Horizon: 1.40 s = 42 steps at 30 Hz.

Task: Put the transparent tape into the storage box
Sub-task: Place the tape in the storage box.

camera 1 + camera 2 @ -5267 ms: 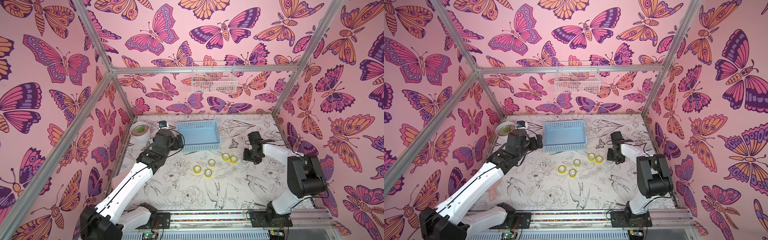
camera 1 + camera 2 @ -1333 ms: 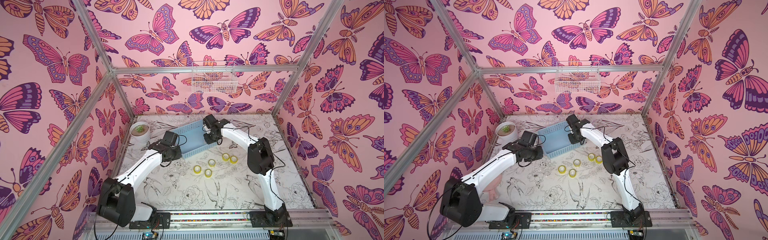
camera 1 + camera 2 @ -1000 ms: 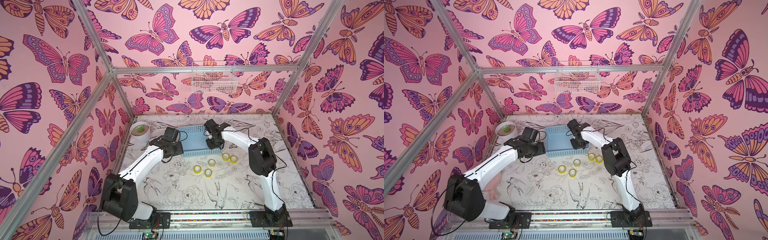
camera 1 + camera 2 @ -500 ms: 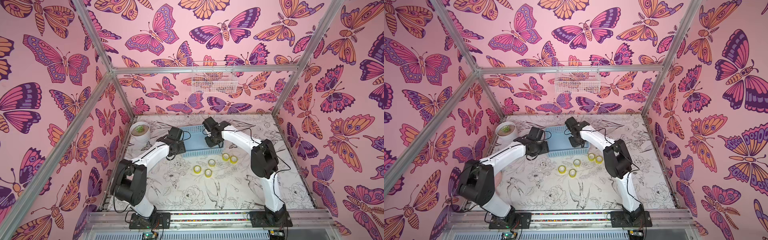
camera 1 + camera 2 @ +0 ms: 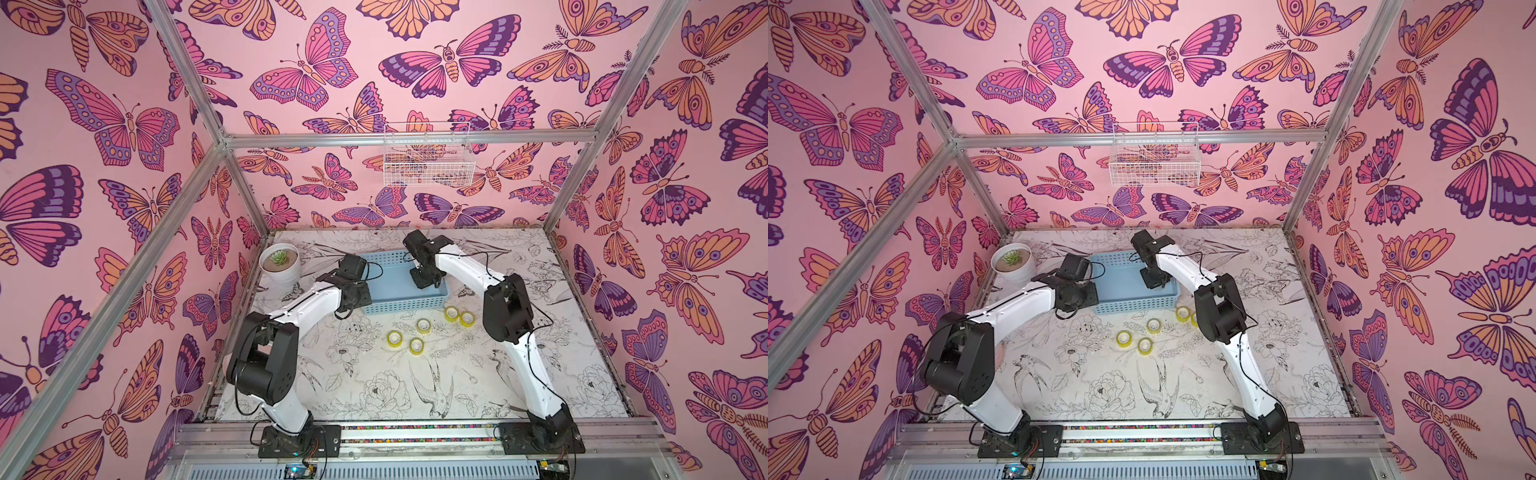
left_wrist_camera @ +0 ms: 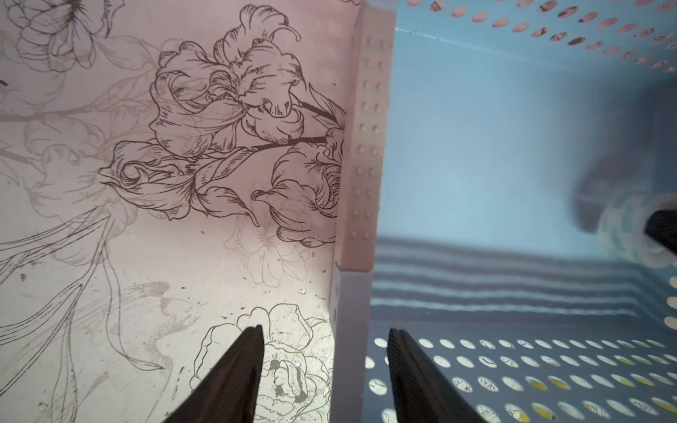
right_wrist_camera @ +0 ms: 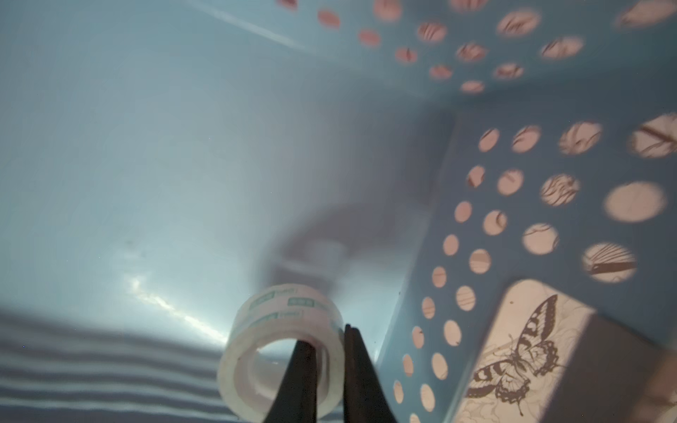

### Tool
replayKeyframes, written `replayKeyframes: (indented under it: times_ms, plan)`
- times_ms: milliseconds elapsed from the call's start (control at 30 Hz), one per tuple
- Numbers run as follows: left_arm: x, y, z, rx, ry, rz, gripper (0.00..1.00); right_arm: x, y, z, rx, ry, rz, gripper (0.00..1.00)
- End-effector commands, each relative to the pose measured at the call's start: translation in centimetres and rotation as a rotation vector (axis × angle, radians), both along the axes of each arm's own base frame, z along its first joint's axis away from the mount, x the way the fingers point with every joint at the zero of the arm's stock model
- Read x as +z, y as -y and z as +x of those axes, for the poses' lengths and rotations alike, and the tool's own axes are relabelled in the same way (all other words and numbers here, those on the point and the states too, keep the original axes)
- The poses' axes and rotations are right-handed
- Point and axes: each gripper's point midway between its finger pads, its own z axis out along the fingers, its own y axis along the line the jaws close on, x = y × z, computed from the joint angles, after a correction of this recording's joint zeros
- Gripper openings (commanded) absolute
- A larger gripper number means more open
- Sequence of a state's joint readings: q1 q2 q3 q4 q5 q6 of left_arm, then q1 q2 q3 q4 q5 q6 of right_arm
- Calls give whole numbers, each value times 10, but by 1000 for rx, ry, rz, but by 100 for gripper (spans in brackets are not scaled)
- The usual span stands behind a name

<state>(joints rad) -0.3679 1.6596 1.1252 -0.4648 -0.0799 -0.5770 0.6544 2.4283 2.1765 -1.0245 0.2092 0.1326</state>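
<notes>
Inside the storage box (image 5: 407,305), right pincer (image 7: 327,335) pointing down clamped on whitish tape (image 7: 278,315), left pincer (image 6: 325,327) apart astride wall

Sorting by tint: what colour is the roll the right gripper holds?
The roll is whitish-clear; right wrist view.

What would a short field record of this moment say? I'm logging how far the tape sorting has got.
right gripper: shut on the whitish tape roll, inside the storage box
left gripper: open, fingers either side of the box's end wall
yellow tape rolls: five, loose on the table in front of the box
rolls released in box: none seen
</notes>
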Motion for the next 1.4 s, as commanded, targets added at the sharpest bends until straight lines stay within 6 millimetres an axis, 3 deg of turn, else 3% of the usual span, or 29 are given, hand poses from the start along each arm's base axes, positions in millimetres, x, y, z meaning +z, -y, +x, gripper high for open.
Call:
replayKeyframes:
  times_ms: [0,333,467,700,900,967,1100,1367]
  plan:
    - [9,-4,-4,3,28,13,61,0,14,-7,-6,-24,-70,0]
    - [16,-4,-4,-1,46,4,61,11,15,40,-63,153,-22,0]
    - [18,-5,-6,2,51,8,61,10,12,49,-70,174,-4,0]
    - [17,-5,-6,0,50,8,62,-8,-4,52,-47,131,42,0]
    - [16,-5,-5,2,47,6,63,-17,-1,49,-52,116,18,14]
    - [16,-5,-5,4,47,4,64,-15,1,49,-54,119,13,25]
    - [16,-5,-5,6,47,3,64,-2,-1,51,-58,147,36,41]
    - [20,-5,-6,7,60,2,66,56,-11,64,-53,257,125,43]
